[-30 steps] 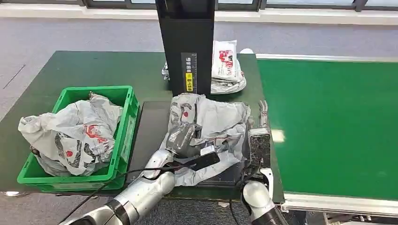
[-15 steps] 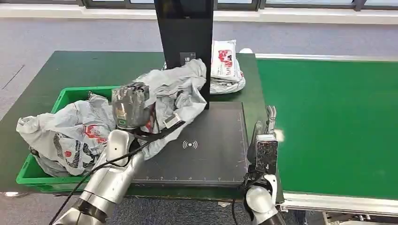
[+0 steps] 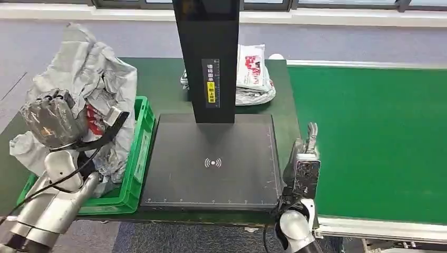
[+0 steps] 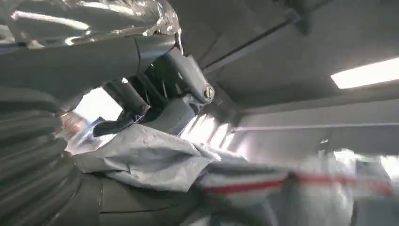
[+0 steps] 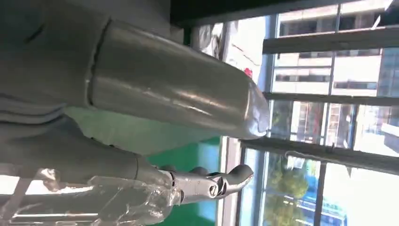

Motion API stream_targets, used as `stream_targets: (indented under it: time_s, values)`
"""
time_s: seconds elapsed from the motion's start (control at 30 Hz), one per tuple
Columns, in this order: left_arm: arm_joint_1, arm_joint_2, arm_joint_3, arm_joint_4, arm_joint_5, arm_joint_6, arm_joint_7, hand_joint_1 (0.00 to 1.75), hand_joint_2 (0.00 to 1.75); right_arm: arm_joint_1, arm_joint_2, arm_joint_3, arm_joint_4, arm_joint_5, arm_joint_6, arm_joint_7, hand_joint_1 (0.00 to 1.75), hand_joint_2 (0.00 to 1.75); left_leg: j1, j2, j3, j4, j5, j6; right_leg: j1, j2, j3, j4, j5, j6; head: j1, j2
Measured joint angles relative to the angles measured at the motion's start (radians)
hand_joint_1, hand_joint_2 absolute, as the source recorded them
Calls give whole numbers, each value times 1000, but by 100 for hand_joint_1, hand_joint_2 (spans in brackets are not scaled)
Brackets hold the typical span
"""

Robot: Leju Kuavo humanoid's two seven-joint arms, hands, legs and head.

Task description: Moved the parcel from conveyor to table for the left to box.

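- Left hand (image 3: 52, 118): fingers curled tight into the grey plastic of the parcel (image 3: 92, 74); the wrist view shows dark fingers (image 4: 127, 96) pressed into crumpled film. Hand raised, back of it toward the camera, forearm rising steeply from the lower left.
- Parcel hangs from that hand above the green crate (image 3: 138, 158) at the table's left end, its top bunched up higher than the hand, its lower folds draping down into the crate.
- Right hand (image 3: 304, 158): upright at the table's right edge beside the conveyor (image 3: 369, 142), fingers straight and apart, nothing in them. Thumb (image 5: 174, 96) and one finger (image 5: 211, 186) show separated in its wrist view.
- Versus half a second ago: parcel was over the scanner pad's left part; it is now further left and higher, fully off the pad. A second ago it lay flat on the pad. Right hand has barely shifted.
- Surroundings: black scanner pad (image 3: 211, 163) lies bare, its black column (image 3: 208, 52) standing at the rear. Two more bagged parcels (image 3: 253, 74) stacked behind the column, partly hidden by it.
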Motion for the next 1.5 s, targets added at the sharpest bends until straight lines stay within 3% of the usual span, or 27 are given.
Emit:
stream_targets:
  time_s: [0.17, 0.3, 0.33, 0.43, 0.63, 0.8, 0.9, 0.97, 1.1, 1.23, 1.27, 1.5]
  values:
    - [-9, 104, -32, 46, 0, 0, 0, 175, 175, 5, -7, 0, 0, -10, -3, 0, 0, 0, 0, 2, 0, 0, 0, -1, 0, 2, -1, 0, 0, 0, 0, 0]
    - [-9, 138, -44, 63, 0, 0, 0, 175, 175, 5, -9, 0, 0, -11, -3, 0, 0, 0, 0, 2, 0, 0, -1, -1, 0, 2, -1, 0, 0, 0, 0, 0]
    - [-2, 148, -45, 62, 0, -1, 0, 2, 175, 5, -10, 0, 0, -11, -3, 0, 0, 0, 0, 2, 0, 0, -1, -2, 0, 2, -1, 0, 0, 0, 0, 0]
    - [-33, 118, -68, 153, 0, -24, 0, 0, 175, 9, -12, 0, 0, -20, -6, 1, 0, 0, -1, -2, 1, 0, -1, -2, -1, -1, 0, 0, 0, 0, 0, 0]
    - [-85, -40, -89, 488, 1, -48, -43, 0, 175, 31, -15, 0, -21, -8, 11, 24, 0, 0, -2, -1, 2, 0, -1, -2, -2, -1, 3, 0, 1, -1, 1, 0]
    - [-113, -164, 33, 635, 132, -99, -369, 0, 175, 35, -19, 0, -31, -10, 53, 49, 0, 0, -4, 2, 7, -1, -3, -1, -5, 2, 5, 0, 0, 0, 0, 0]
    - [-119, -249, 161, 684, 423, -156, -663, 0, 175, 34, -31, 0, -42, -20, 69, 67, 0, 0, -4, 1, 6, -1, -3, -1, -4, 1, 4, 0, 0, 0, 1, 0]
    - [-134, -291, 230, 695, 557, -173, -772, 0, 175, 31, -36, 0, -47, -21, 76, 74, 0, 0, -4, 1, 6, -1, -3, -1, -4, 0, 5, 0, 0, 0, 0, 0]
    - [-149, -345, 311, 669, 839, -200, -942, 0, 175, 22, -41, 0, -47, -23, 86, 77, 0, 0, -4, 2, 7, -1, -3, -1, -4, 1, 5, 0, 0, 0, 0, 0]
    - [-148, -375, 348, 650, 893, -204, -977, 0, 175, 18, -44, 0, -47, -23, 90, 78, 0, 0, -4, 0, 7, -1, -3, -1, -4, 0, 5, 0, 0, 0, 0, 0]
    - [-146, -382, 356, 644, 902, -204, -983, 0, 0, 17, -44, 0, -47, -23, 90, 78, 0, 0, -4, 0, 7, -1, -3, -1, -4, 0, 5, 0, 0, 0, 0, 0]
    - [-95, -421, 384, 514, 1262, -116, -1169, 0, 0, 15, -45, 0, -41, -38, 92, 46, 0, 0, -4, 1, 6, -1, -3, -1, -4, 0, 5, 0, 0, 0, 0, 0]
